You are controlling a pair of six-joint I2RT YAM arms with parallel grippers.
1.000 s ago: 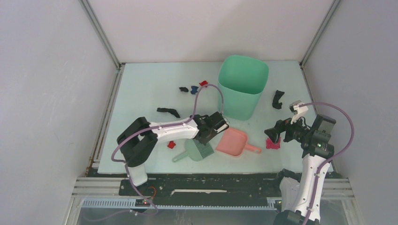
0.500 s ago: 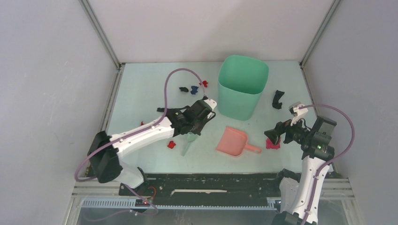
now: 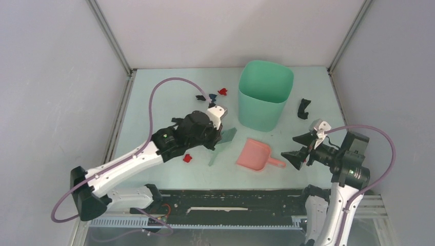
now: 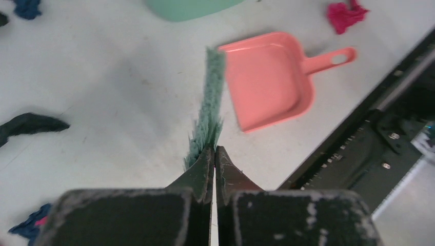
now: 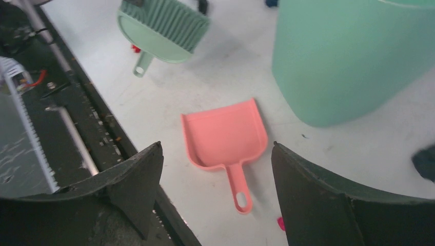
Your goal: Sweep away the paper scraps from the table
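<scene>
My left gripper (image 3: 216,137) is shut on the green hand brush (image 3: 225,138) and holds it on edge above the table (image 3: 154,102). In the left wrist view the bristles (image 4: 210,110) stick out past my shut fingertips. The pink dustpan (image 3: 254,154) lies flat, its handle towards my right gripper (image 3: 296,148), which is open and well above the table near the handle's end. Paper scraps lie about: red (image 3: 187,158), black (image 3: 200,97), blue (image 3: 211,97), red (image 3: 222,92), black (image 3: 303,108). A magenta scrap (image 4: 346,14) lies by the dustpan handle (image 5: 238,192).
The tall mint-green bin (image 3: 265,95) stands behind the dustpan. A long black scrap (image 4: 31,124) lies left of the brush. The black base rail (image 3: 231,202) runs along the near table edge, close to the dustpan and my right gripper.
My left arm lifted the brush off the table, carried it back towards the bin and turned it on edge. My right gripper turned towards the dustpan handle, its jaws a little narrower.
</scene>
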